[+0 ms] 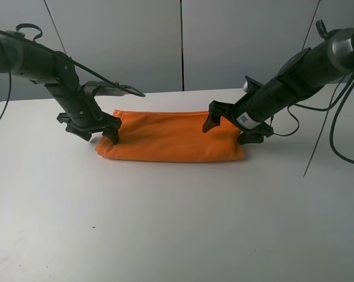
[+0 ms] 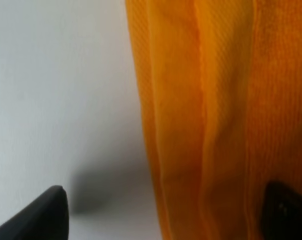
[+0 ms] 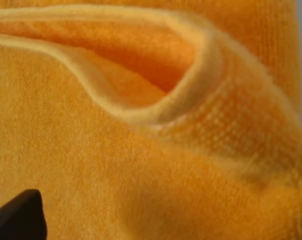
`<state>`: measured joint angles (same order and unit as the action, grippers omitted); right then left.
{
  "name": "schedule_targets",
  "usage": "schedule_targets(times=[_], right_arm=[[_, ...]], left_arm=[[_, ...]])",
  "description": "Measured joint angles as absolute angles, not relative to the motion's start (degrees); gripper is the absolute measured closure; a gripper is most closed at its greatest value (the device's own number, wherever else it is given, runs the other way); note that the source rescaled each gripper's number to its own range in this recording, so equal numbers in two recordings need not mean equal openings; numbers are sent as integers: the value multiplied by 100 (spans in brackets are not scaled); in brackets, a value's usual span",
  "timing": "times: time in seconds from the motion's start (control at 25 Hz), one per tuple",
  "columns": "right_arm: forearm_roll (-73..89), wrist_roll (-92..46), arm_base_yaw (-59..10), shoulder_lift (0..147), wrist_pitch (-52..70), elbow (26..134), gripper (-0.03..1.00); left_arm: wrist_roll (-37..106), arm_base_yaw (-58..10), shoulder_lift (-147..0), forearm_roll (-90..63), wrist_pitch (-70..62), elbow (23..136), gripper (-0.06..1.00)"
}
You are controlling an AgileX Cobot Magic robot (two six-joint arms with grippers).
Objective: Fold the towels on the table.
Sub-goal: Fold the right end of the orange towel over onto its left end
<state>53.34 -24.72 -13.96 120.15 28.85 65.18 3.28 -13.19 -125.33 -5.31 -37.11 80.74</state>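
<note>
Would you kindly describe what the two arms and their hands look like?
Both arms are black with grey metallic cylindrical upper segments. The left hand and right hand have black, claw-like fingers. A small white label sits by the right hand; thin black cables trail from each arm.

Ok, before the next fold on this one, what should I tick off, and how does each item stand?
1. The towel lies on the table as one long folded strip: ok.
2. The left gripper is open, straddling the strip's left end: ok.
3. The right gripper is open over the right end: ok.
4. Layers closed at the right end: not ok, the right wrist view shows them gaping.
5. Layers lined up at the left end: cannot tell.
6. Fingers low enough to catch every layer: cannot tell.
</note>
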Motion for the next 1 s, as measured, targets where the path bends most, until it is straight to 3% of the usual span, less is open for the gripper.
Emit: schedule_targets(times=[1.0], right_arm=[[5806, -3052, -1395, 12142, 2917, 6551, -3]], left_arm=[[318, -1319, -12533, -531, -3742, 8074, -4]])
